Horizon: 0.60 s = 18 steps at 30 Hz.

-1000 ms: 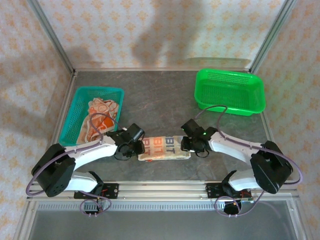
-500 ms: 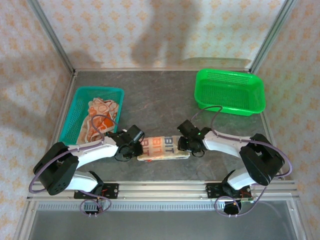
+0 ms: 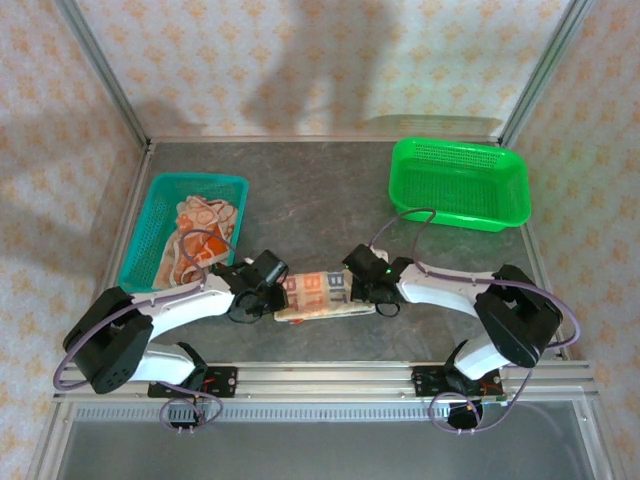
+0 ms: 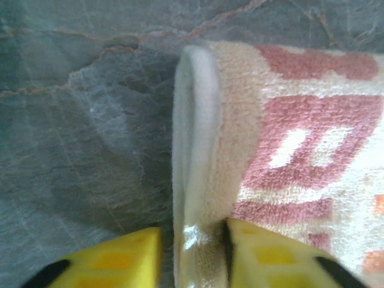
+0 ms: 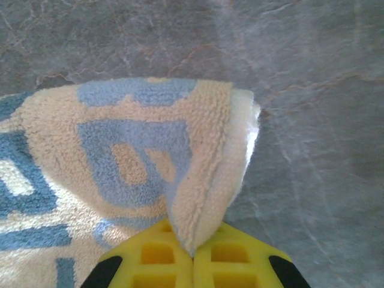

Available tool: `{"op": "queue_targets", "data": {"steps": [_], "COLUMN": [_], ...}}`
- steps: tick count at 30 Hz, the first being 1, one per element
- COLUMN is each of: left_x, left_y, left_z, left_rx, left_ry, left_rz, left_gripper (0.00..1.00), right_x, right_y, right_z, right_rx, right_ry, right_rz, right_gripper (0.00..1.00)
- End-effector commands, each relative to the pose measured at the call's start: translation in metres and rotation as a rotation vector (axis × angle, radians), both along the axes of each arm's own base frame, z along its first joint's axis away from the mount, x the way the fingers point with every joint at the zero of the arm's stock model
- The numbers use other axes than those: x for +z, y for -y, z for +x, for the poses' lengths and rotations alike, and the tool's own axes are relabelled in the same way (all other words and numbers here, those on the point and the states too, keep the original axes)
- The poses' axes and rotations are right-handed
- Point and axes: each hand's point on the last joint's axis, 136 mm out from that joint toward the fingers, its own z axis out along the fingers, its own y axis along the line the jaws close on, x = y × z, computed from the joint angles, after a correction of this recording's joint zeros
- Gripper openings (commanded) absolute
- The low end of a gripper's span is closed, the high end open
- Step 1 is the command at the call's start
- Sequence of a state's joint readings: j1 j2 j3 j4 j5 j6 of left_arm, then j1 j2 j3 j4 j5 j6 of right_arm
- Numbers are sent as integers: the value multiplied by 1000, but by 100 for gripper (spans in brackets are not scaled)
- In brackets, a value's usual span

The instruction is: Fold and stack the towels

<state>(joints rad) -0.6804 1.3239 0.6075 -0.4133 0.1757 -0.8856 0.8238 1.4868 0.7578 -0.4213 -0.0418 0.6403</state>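
1. Right claw (image 3: 360, 284) has slid left onto the right end of the cream towel (image 3: 314, 296) and closed. The left claw (image 3: 268, 288) has barely moved, and the towel now looks slightly shorter at the right.
2. Right claw (image 5: 193, 252): fully closed, pinching the towel's corner (image 5: 120, 156), which lifts into a peak.
3. Left claw (image 4: 193, 255): part open, straddling the folded left edge (image 4: 288, 150). One finger is on the cloth and the other just off it, so it's not clamped yet, as far as I can see.
4. Towel lies on the surface (image 3: 320, 200) between the arms, near the front edge. Orange towels (image 3: 195, 240) sit bunched in the teal basket (image 3: 143, 238). The green basket (image 3: 460, 148) is well apart, far right.
5. Risks:
   - The right pinch is thin and may hold the top layer only, so lifting could peel the fold open.
   - If the left side lifts before it closes, the towel drags or skews.
6. Materials:
   - Towel: thick looped terry, soft, with a rounded doubled edge and orange/pink/blue block letters.
   - Surface: dark, smooth, stone-patterned.
   - Baskets: rigid plastic mesh.
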Motion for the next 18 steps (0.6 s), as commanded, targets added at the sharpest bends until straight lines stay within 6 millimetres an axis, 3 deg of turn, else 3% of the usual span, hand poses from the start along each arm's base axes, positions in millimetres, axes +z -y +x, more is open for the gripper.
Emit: {"op": "queue_targets", "data": {"steps": [1,3,5,8,10,14,18], "left_x": [30,46,60,78,87,99,103], "left_y": [-3,-4,-5,-7,-8,-9,-11], "left_z": [14,20,24,28,30,32,31], "left_rx": [20,31,43,66,82,95,103], "left_ry": [79,124,164,219,251,292,304], "left_rz": [-2,-19,-42,-73,-92,-120,-129], "left_gripper": [43,56,62,85,94,100,100], "right_x": [38,64,87,122,145,182,206], "right_y": [17,21,25,29,31,40,58], "right_z": [13,27,40,66,85,130,176], "right_rx": [-1,-11,-25,-38,-49,-79,-135], "right_ry": [59,90,110,157,187,235,259], "right_rz": [-92,-105,-110,-119,-130,-171,-229], "right_gripper": [0,0,0,0,0,0,0]}}
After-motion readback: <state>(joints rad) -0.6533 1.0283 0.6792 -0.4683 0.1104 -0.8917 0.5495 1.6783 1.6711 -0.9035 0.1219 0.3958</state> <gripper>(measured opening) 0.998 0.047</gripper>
